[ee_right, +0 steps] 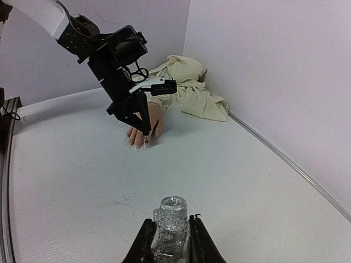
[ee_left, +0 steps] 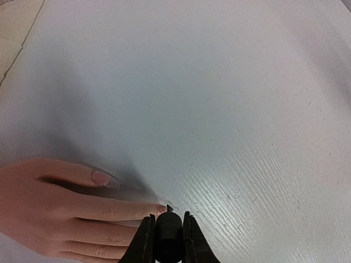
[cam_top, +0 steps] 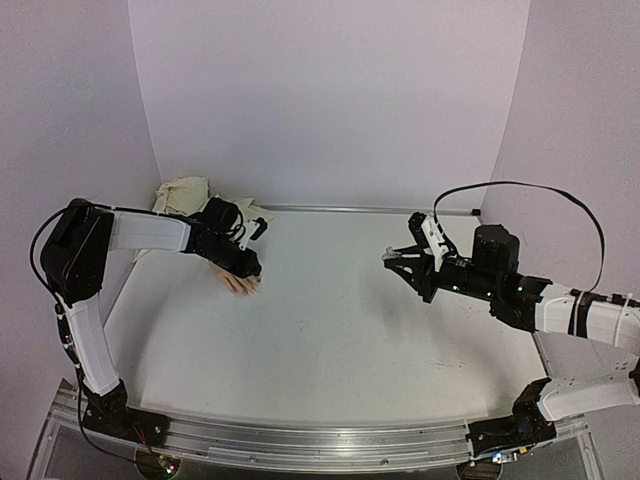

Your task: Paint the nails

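The pinkish-beige mannequin hand (cam_top: 238, 285) lies palm down on the white table, with its cream cloth sleeve (cam_top: 185, 194) behind it. My left gripper (ee_left: 168, 220) is shut on a black brush cap (ee_left: 168, 235). The brush tip touches the nail (ee_left: 160, 209) of one finger; another nail (ee_left: 100, 177) looks pink. In the right wrist view the left gripper (ee_right: 145, 129) stands over the fingertips of the hand (ee_right: 156, 116). My right gripper (ee_right: 171, 223) is shut on an open, glittery polish bottle (ee_right: 173, 230), held upright far right of the hand.
The cream cloth (ee_right: 191, 87) is bunched in the back left corner against the walls. A metal strip (cam_top: 350, 209) runs along the table's back edge. White tabletop (cam_top: 340, 330) lies between the two arms. The right arm's black cable (cam_top: 540, 190) loops above it.
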Controlling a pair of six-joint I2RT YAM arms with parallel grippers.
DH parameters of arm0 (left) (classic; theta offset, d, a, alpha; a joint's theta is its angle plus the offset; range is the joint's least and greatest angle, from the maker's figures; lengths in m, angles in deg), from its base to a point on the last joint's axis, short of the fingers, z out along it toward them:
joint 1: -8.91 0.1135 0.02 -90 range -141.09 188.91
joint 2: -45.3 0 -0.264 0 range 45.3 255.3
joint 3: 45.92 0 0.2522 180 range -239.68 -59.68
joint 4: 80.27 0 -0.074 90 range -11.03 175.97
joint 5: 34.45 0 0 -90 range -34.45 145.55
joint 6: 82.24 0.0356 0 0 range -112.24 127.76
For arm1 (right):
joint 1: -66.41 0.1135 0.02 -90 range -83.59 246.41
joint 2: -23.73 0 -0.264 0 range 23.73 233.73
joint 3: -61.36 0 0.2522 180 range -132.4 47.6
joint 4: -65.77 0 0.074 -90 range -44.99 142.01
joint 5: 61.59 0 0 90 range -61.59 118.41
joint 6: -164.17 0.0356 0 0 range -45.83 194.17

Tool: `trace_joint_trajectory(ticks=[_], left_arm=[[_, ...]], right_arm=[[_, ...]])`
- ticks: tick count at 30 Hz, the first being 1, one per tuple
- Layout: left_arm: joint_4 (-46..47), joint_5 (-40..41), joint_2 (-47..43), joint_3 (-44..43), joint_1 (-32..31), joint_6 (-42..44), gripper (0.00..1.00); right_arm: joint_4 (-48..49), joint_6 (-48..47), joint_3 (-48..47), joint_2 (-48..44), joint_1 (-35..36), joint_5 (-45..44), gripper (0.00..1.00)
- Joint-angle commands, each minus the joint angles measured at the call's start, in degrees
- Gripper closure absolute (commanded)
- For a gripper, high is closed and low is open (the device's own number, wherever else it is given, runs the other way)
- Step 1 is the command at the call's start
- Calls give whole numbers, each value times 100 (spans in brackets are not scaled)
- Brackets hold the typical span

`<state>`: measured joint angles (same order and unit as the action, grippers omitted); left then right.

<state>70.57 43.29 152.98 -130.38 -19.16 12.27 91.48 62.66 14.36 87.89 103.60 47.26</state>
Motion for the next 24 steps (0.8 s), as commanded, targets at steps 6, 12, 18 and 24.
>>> trace_joint_trajectory(ticks=[6,12,18,24], left_arm=[[165,92,-27,-128,74,58,100],[134,21,75,-176,83,76,100],[119,-1,152,-212,83,76,100],[107,-17,204,-245,83,76,100]], right_arm=[[352,70,-43,-115,-19,95,100],[352,70,-57,-98,-19,101,100],[366,68,-61,-71,-19,101,100],[362,69,-55,-70,-19,102,100]])
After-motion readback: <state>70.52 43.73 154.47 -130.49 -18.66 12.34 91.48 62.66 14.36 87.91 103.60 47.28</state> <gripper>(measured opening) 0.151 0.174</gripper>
